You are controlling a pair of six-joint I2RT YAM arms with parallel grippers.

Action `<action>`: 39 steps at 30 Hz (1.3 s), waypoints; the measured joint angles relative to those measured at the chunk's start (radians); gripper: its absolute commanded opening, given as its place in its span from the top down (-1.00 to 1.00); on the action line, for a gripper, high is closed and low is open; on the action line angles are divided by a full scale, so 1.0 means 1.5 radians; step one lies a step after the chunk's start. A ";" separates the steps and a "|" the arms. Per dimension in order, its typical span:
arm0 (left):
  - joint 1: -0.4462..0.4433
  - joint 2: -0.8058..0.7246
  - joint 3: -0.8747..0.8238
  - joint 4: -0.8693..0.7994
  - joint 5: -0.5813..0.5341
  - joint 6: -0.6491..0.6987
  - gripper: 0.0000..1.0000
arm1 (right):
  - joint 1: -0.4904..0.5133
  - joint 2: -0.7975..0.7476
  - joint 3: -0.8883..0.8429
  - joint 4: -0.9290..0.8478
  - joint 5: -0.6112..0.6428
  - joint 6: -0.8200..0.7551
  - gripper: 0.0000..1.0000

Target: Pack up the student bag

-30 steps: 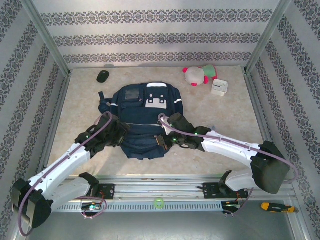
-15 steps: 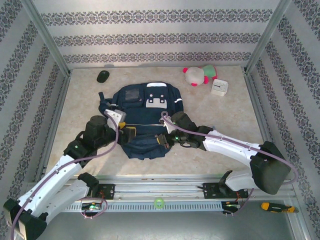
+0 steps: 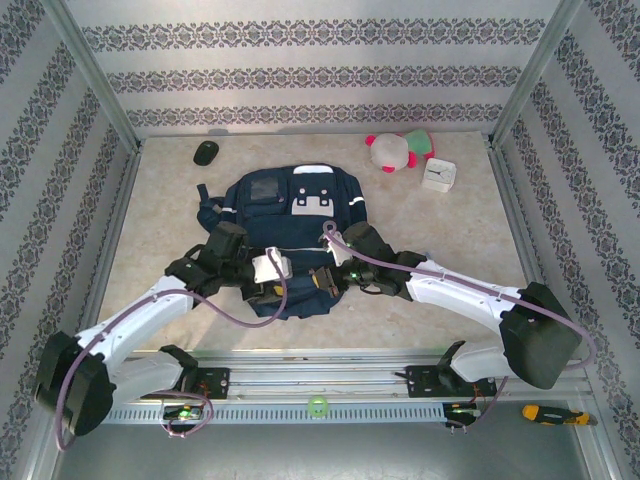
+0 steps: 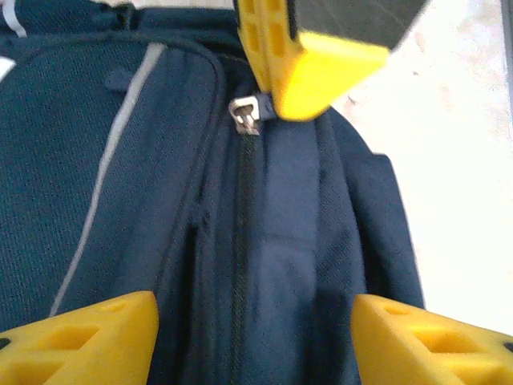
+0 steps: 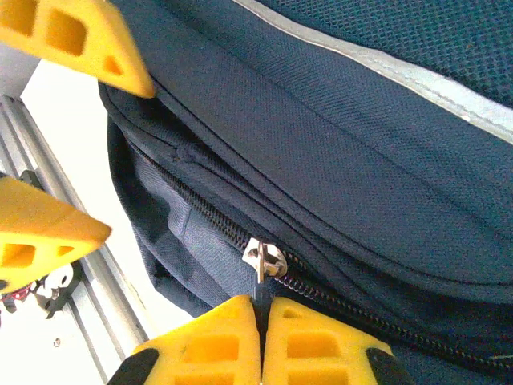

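**Two pincers posted at the zip of the student bag**

The student bag (image 3: 290,215), a large dark navy fabric backpack with white reflective stripes and white buckled patches, lies flat on the beige marbled table (image 3: 450,230). Its near side is directly under both pincers. The right pincer (image 5: 262,309) is clenched on the thin black pull (image 5: 260,290) of the silver metal zip slider (image 5: 263,261), which sits just ahead of its fingertips. This grip presumably serves to draw the slider along. The left pincer (image 4: 255,321) is released and faces the right one, jaws wide to either side of the black zip track (image 4: 240,241), probably placed to steady the slack cloth. The weave is coarse, and a pale grey stripe (image 4: 112,152) runs beside the zip.
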 measured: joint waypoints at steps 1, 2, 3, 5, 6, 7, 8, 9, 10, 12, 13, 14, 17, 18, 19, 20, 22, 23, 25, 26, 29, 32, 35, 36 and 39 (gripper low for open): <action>0.000 0.017 0.001 0.022 0.007 0.001 -0.27 | 0.000 0.000 0.000 0.000 -0.001 0.001 1.00; 0.000 0.031 0.001 0.041 0.012 0.002 -0.27 | 0.000 0.000 0.000 0.000 -0.002 0.002 1.00; 0.000 0.045 0.002 0.056 0.016 0.003 -0.26 | 0.000 0.000 0.000 0.000 -0.003 0.002 1.00; -0.001 0.073 0.006 0.079 0.019 0.005 -0.17 | 0.000 0.000 0.000 0.000 -0.006 0.002 1.00; -0.001 0.084 0.008 0.084 0.019 0.006 -0.06 | 0.000 0.000 0.000 0.000 -0.006 0.002 1.00; -0.001 0.095 0.011 0.089 0.018 0.009 0.12 | 0.000 0.000 0.000 0.000 -0.007 0.002 1.00; -0.001 0.104 0.013 0.092 0.016 0.010 0.26 | 0.000 0.000 0.000 0.000 -0.007 0.002 1.00; -0.001 0.107 0.014 0.094 0.013 0.011 0.40 | -0.001 0.000 0.000 0.000 -0.008 0.004 1.00; -0.001 0.107 0.015 0.095 0.010 0.012 0.54 | -0.003 0.000 0.000 0.000 -0.008 0.010 1.00; 0.000 0.103 0.016 0.094 0.003 0.018 0.77 | -0.014 -0.002 -0.004 0.001 -0.016 0.020 1.00; 0.001 0.099 0.017 0.093 0.001 0.024 0.86 | -0.023 -0.004 -0.008 0.004 -0.023 0.025 1.00; 0.003 0.094 0.017 0.092 0.000 0.031 0.92 | -0.032 -0.010 -0.016 0.007 -0.033 0.030 1.00; 0.017 0.068 0.017 0.075 0.000 0.051 0.95 | -0.064 -0.036 -0.037 0.020 -0.063 0.035 1.00; 0.022 0.058 0.017 0.067 -0.001 0.057 0.95 | -0.078 -0.044 -0.043 0.023 -0.074 0.035 1.00; 0.029 0.045 0.016 0.058 -0.003 0.063 0.95 | -0.100 -0.051 -0.048 0.028 -0.091 0.036 1.00; 0.037 0.030 0.014 0.051 -0.004 0.068 0.95 | -0.122 -0.054 -0.052 0.028 -0.106 0.036 1.00; 0.054 0.002 0.008 0.040 -0.006 0.080 0.94 | -0.158 -0.054 -0.056 0.026 -0.129 0.036 1.00; 0.060 -0.010 0.005 0.034 -0.008 0.084 0.90 | -0.170 -0.053 -0.056 0.025 -0.138 0.035 1.00; 0.065 -0.029 -0.004 0.024 -0.009 0.090 0.74 | -0.174 -0.051 -0.056 0.028 -0.152 0.035 1.00; 0.066 -0.034 -0.007 0.017 -0.009 0.092 0.57 | -0.173 -0.049 -0.056 0.031 -0.158 0.035 1.00; 0.069 -0.042 -0.008 -0.010 -0.005 0.086 -0.01 | -0.165 -0.044 -0.056 0.024 -0.156 0.035 1.00; 0.065 -0.043 -0.002 -0.020 -0.002 0.058 -0.36 | -0.158 -0.040 -0.056 0.014 -0.145 0.034 1.00; 0.023 -0.037 0.017 -0.015 -0.013 0.019 -0.48 | -0.146 -0.040 -0.056 0.012 -0.136 0.034 1.00; 0.001 -0.031 0.024 -0.009 -0.021 0.010 -0.49 | -0.142 -0.040 -0.056 0.012 -0.131 0.034 1.00; -0.045 -0.001 0.035 0.016 -0.044 -0.011 -0.48 | -0.133 -0.040 -0.056 0.012 -0.125 0.034 1.00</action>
